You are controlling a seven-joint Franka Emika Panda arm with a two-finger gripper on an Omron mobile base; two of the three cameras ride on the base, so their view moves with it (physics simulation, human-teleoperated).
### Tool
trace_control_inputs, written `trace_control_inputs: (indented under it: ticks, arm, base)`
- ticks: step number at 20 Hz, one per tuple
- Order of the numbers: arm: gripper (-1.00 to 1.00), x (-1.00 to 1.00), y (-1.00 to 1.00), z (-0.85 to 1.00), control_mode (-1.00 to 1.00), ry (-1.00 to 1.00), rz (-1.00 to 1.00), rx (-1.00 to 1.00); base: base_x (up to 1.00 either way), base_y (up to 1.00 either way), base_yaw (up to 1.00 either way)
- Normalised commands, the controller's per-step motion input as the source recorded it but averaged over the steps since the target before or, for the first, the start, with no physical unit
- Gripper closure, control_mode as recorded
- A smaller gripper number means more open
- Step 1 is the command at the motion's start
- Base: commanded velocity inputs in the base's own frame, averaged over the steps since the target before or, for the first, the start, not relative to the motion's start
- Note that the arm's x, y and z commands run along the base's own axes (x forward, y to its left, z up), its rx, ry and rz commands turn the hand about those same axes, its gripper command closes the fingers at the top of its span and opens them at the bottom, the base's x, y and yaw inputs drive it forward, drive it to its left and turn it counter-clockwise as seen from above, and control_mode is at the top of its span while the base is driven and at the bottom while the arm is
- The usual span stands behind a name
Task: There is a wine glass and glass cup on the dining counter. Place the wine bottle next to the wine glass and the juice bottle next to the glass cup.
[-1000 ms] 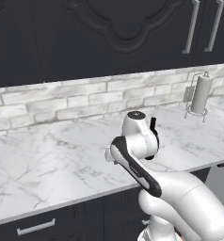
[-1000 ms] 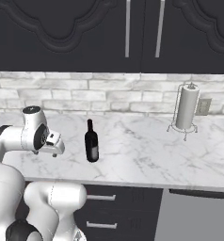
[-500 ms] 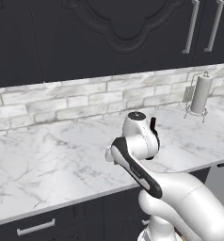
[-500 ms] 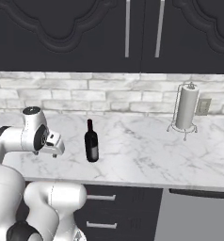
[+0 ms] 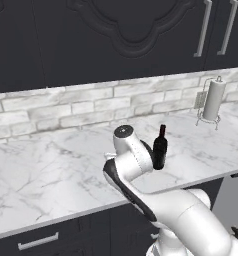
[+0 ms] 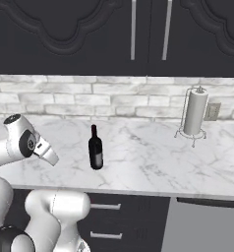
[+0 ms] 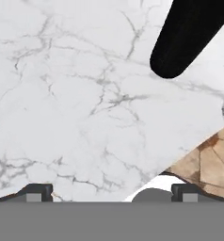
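1. While the arm is folded low in front of the counter, the gripper (image 7: 111,193) looks down on the white marble top, and its two dark finger tips (image 7: 36,192) stand far apart near the bottom corners of the hand view, with nothing between them.
2. The wine bottle (image 6: 95,147) stands upright on the marble counter (image 6: 153,157), a tall dark bottle with a narrow neck and a dark red top.
3. From the right base view the bottle is to the left of the middle of the counter, nearer to the front edge than to the brick wall (image 6: 89,98).
4. From the left base view the wine bottle (image 5: 160,147) is just to the right of the arm's upper joint (image 5: 127,150), and its lower left side is hidden behind that joint.
5. In the hand view the wine bottle (image 7: 189,35) appears as a black rounded shape at the upper right, well apart from the finger tips.
6. A paper towel holder (image 6: 194,113) with a white roll stands far right on the counter, close to the wall, well apart from the bottle.
7. Dark cabinets (image 6: 65,29) with long metal handles hang above the wall.
8. Beyond the counter edge, the hand view shows a piece of brown tiled floor (image 7: 208,164).
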Motion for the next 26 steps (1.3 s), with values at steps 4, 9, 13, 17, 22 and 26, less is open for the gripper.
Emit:
trace_control_inputs:
  ticks: [4,9,13,17,22,26]
  arm:
    - [-1.00,0.18,0.00,0.12,-1.00,-0.14,-0.58,-0.08]
    - [-1.00,0.24,0.02,0.07,-1.00,-0.23,-0.56,-0.13]
    - [-1.00,0.04,-0.12,0.10,-1.00,-0.29,-0.29,-0.11]
    - [-1.00,0.00,-0.20,0.26,-1.00,-0.28,-0.11,-0.03]
    - [-1.00,-0.04,-0.28,0.33,-1.00,-0.16,-0.06,0.01]
    - [-1.00,0.03,-0.34,0.17,-1.00,-0.02,0.00,0.02]
  base:
    - [0.00,0.00,0.00]
    - [0.00,0.00,0.00]
    - [0.00,0.00,0.00]
    - [0.00,0.00,0.00]
    - [0.00,0.00,0.00]
    - [0.00,0.00,0.00]
